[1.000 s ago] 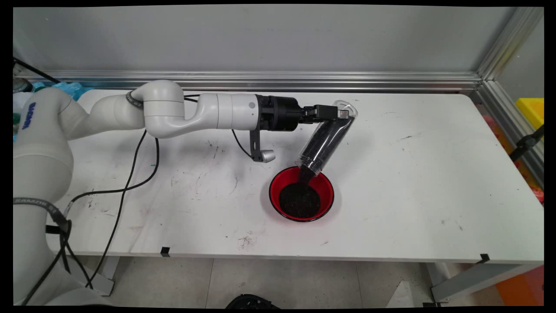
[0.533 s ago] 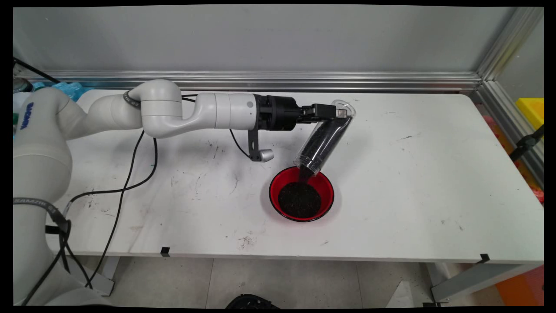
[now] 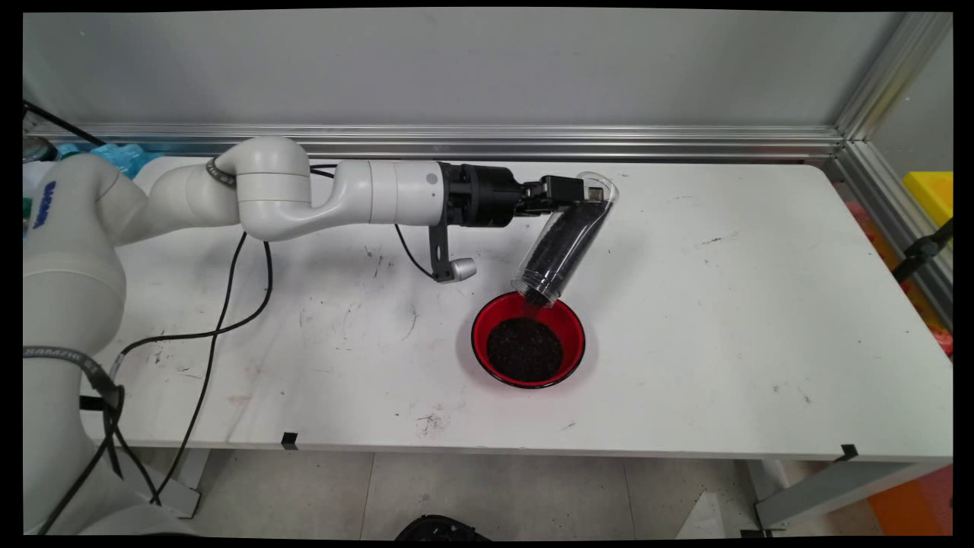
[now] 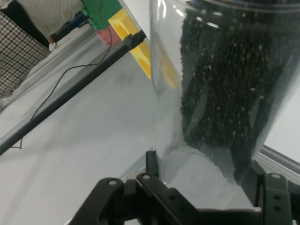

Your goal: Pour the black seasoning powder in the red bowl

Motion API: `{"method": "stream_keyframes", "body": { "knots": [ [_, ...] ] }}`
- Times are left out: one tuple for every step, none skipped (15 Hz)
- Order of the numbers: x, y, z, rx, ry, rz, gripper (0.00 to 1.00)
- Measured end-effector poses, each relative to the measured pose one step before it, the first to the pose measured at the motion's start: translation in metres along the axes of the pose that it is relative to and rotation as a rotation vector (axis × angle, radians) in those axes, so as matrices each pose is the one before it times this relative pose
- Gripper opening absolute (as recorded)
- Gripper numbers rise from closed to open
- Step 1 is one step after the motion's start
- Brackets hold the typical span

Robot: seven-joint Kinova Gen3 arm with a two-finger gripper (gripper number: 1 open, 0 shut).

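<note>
My gripper (image 3: 586,192) is shut on the base end of a clear plastic tube (image 3: 564,239) partly filled with black grains. The tube tilts mouth-down to the lower left, its open end just above the far rim of a red bowl (image 3: 572,329) on the table. A thin trickle of grains falls from the mouth. The bowl holds a heap of black grains (image 3: 523,350). In the hand view the clear tube (image 4: 220,79) with its dark grains fills the upper right, clamped between the fingers (image 4: 151,164).
The white table (image 3: 761,320) bears scuffs and a few stray dark specks near its front edge. Black cables (image 3: 228,304) hang from the arm across the table's left side. An aluminium rail (image 3: 533,141) runs along the back wall.
The gripper and tube have shifted slightly left and up. The stream of grains has thinned to a trickle and the heap in the bowl has grown.
</note>
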State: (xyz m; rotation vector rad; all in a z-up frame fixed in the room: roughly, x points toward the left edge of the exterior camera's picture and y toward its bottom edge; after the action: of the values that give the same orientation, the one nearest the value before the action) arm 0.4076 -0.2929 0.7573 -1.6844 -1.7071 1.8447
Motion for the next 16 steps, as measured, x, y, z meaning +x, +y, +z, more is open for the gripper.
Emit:
{"method": "stream_keyframes", "body": {
  "knots": [
    [0.00016, -0.00052, -0.00099, -0.00245, 0.00051, -0.00769, 0.00],
    [0.00014, -0.00058, -0.00113, -0.00330, 0.00055, -0.01045, 0.00],
    [0.00011, -0.00034, -0.00102, -0.00494, 0.00033, -0.01237, 0.00],
    [0.00005, -0.00046, -0.00100, -0.00620, 0.00010, -0.01585, 0.00],
    [0.00002, -0.00028, -0.00091, -0.00588, -0.00033, -0.01401, 0.00],
    [0.00008, -0.00018, -0.00072, -0.00545, 0.00011, -0.01289, 0.00],
    [0.00018, -0.00024, -0.00084, -0.00654, 0.00065, -0.01599, 0.00],
    [0.00024, -0.00042, -0.00092, -0.00716, 0.00146, -0.01932, 0.00],
    [0.00021, -0.00022, -0.00051, -0.00473, 0.00127, -0.01192, 0.00],
    [0.00032, -0.00035, -0.00073, -0.00699, 0.00211, -0.01791, 0.00],
    [0.00023, -0.00023, -0.00048, -0.00536, 0.00153, -0.01337, 0.00],
    [0.00039, -0.00022, -0.00066, -0.00847, 0.00237, -0.02038, 0.00],
    [0.00026, -0.00003, -0.00040, -0.00690, 0.00204, -0.01513, 0.00],
    [0.00056, 0.00019, -0.00084, -0.01309, 0.00375, -0.02709, 0.00],
    [0.00042, 0.00015, -0.00063, -0.01161, 0.00387, -0.02550, 0.00],
    [0.00042, 0.00016, -0.00054, -0.01159, 0.00423, -0.02564, 0.00]
  ]
}}
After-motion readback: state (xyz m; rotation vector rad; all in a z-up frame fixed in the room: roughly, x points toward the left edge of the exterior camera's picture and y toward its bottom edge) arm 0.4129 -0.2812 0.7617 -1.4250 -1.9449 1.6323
